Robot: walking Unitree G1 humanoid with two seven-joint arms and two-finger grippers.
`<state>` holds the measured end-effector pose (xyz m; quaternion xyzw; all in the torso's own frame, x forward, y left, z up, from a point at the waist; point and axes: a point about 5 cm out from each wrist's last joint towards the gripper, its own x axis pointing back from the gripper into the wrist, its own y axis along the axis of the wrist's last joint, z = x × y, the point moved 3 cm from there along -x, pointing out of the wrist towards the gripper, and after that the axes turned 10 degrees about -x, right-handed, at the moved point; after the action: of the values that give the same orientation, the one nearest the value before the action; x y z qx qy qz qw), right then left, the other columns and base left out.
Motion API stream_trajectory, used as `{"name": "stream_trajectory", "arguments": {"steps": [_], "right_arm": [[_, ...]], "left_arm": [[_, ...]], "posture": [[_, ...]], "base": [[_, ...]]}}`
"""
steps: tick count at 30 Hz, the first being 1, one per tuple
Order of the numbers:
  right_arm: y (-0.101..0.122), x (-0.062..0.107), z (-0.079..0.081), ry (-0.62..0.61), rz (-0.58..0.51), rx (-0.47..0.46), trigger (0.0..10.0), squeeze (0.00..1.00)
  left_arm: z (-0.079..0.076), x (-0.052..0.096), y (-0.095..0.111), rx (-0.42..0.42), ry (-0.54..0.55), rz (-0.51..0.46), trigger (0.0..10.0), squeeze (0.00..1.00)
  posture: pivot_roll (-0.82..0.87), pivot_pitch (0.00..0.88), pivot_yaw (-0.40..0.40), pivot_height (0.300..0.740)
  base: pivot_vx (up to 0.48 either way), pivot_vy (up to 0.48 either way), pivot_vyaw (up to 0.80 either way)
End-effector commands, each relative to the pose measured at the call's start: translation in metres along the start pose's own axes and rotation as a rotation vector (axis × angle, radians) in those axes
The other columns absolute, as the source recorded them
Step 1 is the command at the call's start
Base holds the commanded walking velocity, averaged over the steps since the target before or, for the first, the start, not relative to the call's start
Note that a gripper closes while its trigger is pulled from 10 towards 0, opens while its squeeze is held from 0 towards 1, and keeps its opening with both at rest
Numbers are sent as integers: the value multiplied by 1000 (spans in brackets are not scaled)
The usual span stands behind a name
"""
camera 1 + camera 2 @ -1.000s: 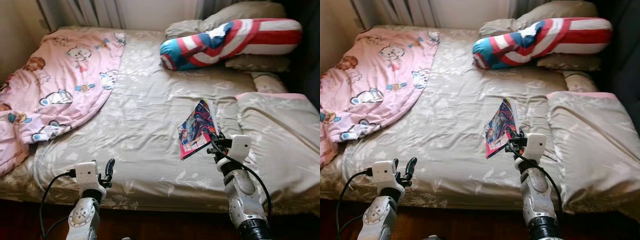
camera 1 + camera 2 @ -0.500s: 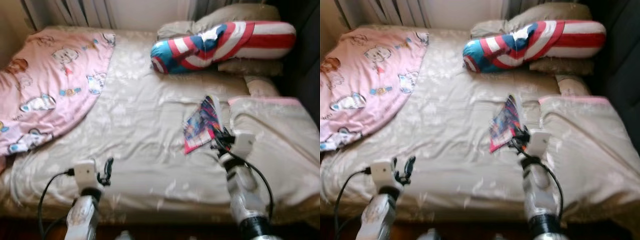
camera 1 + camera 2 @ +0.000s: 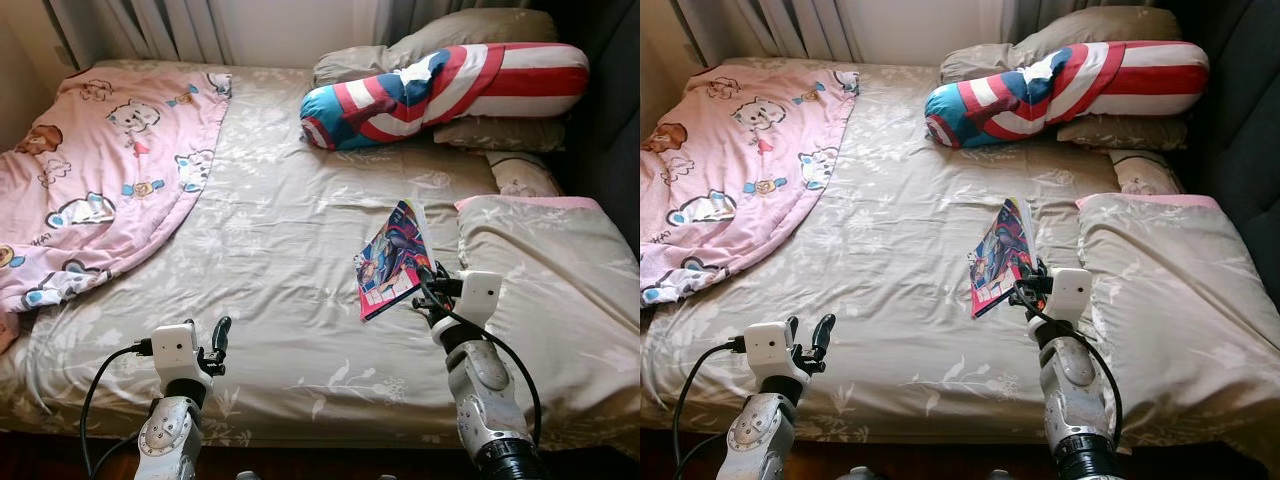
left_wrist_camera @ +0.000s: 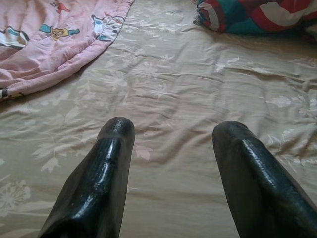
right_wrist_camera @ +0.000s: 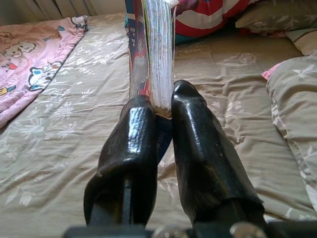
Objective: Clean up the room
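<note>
A colourful comic book (image 3: 392,258) is held edge-up over the beige bed sheet (image 3: 280,230), right of the bed's middle. My right gripper (image 3: 428,281) is shut on its lower corner; in the right wrist view the book's page edges (image 5: 159,54) rise between the two black fingers (image 5: 198,144). My left gripper (image 3: 220,340) stands open above the bed's near edge on the left, with nothing between its fingers (image 4: 106,173) but bare sheet.
A pink cartoon blanket (image 3: 95,170) lies crumpled on the bed's left side. A red, white and blue bolster (image 3: 440,85) and beige pillows (image 3: 470,30) lie at the head. A folded beige duvet (image 3: 545,270) covers the right side. Curtains (image 3: 140,25) hang behind.
The head camera has tilted and settled, so less of the floor below the bed's near edge shows. The right gripper still holds the comic book in the same pose; the left gripper has moved a little.
</note>
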<state>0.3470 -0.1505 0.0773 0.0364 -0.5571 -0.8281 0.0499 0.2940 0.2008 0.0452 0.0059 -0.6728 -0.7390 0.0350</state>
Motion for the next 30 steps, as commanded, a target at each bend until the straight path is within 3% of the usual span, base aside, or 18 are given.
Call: {"name": "stream_trajectory", "arguments": {"steps": [1, 30], "right_arm": [[7, -1, 1, 7, -36, -1, 10000, 0], [8, -1, -2, -14, -42, 18, 10000, 0]], "left_arm": [[0, 2, -3, 1, -7, 15, 10000, 0], [1, -1, 8, 13, -6, -29, 10000, 0]], "posture": [[40, 174, -41, 712], [42, 172, -41, 712]], "base": [[0, 0, 0], [0, 0, 0]]}}
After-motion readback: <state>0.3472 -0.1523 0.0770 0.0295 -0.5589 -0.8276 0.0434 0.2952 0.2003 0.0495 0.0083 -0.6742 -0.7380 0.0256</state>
